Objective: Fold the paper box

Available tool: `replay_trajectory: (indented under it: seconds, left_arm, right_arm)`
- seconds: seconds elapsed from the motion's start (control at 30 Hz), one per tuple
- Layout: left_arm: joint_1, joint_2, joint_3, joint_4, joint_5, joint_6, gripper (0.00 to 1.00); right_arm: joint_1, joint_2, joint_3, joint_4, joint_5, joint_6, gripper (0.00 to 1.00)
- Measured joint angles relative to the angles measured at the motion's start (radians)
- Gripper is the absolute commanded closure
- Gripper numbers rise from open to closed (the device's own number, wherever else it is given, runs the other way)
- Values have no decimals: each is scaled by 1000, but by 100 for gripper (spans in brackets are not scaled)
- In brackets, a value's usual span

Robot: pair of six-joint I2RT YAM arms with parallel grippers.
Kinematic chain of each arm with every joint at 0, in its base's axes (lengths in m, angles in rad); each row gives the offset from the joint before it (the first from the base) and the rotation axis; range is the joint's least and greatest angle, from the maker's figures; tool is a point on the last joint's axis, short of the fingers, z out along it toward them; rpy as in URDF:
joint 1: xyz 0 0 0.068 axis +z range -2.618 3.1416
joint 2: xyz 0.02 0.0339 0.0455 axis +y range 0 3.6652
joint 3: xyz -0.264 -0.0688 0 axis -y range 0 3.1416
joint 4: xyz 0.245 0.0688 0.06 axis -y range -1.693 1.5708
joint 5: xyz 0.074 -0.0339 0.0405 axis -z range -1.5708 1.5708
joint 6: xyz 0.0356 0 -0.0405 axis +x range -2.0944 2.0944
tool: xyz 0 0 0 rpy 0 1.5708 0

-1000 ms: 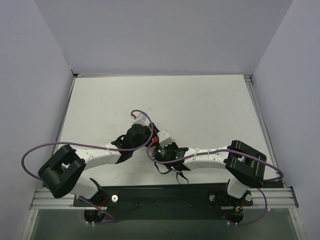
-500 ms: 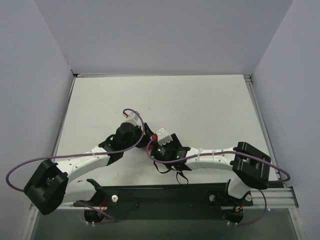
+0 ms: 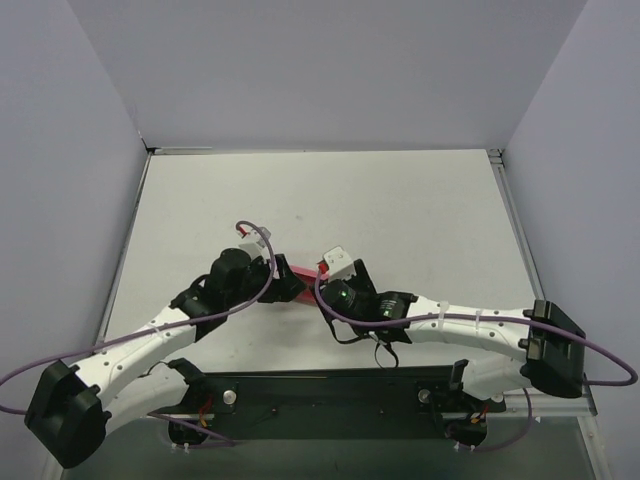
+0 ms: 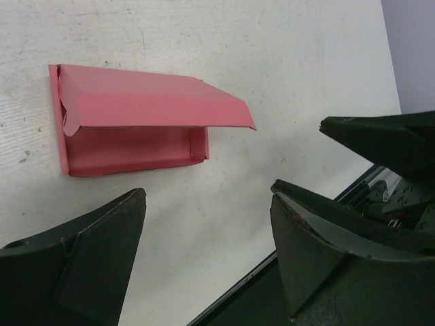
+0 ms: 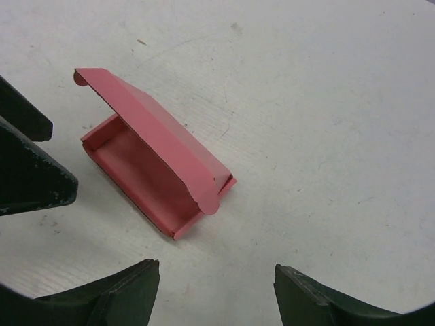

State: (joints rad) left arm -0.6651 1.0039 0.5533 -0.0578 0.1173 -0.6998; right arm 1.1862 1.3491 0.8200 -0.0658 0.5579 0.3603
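The paper box (image 5: 153, 163) is a small pink-red card tray lying on the white table, with its lid half raised over it. It shows in the left wrist view too, as the paper box (image 4: 136, 129), and as a red strip (image 3: 302, 270) between the two wrists from above. My left gripper (image 4: 207, 204) is open, a short way back from the box and holding nothing. My right gripper (image 5: 214, 272) is also open and empty, on the box's other side. Neither gripper touches the card.
A dark finger of the right gripper (image 4: 387, 142) shows at the right of the left wrist view. The left gripper's fingers (image 5: 27, 170) show at the left of the right wrist view. The table's dark near edge (image 4: 272, 272) runs just behind the left fingers.
Both grippers have opened and drawn back from the box, the right one from fully shut. The box now lies free on the table, and both arms have lifted their grippers higher.
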Motion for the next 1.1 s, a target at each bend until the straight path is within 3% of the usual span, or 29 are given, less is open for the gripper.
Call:
replay_trajectory:
  seconds: [0.23,0.37,0.53,0.77,1.1]
  left_arm:
    - [27,-100,74,-184,35,102,13]
    - [84,-62,199,-232,48,150,13]
    - [146,41,262,-219,50,188,14]
    - [176,227,260,-181,42,222,15]
    - [176,258,180,8,42,225,16]
  right_arm:
    - [-26,-118,-16,-5,-113,35,35]
    - [-141,-143,-16,8,-229,127,36]
    - [-260,-158,-42,85,-338,262,37]
    - [-332,-126,-105,212,-433,441,38]
    - [-343,11,-157,371,-501,585,40]
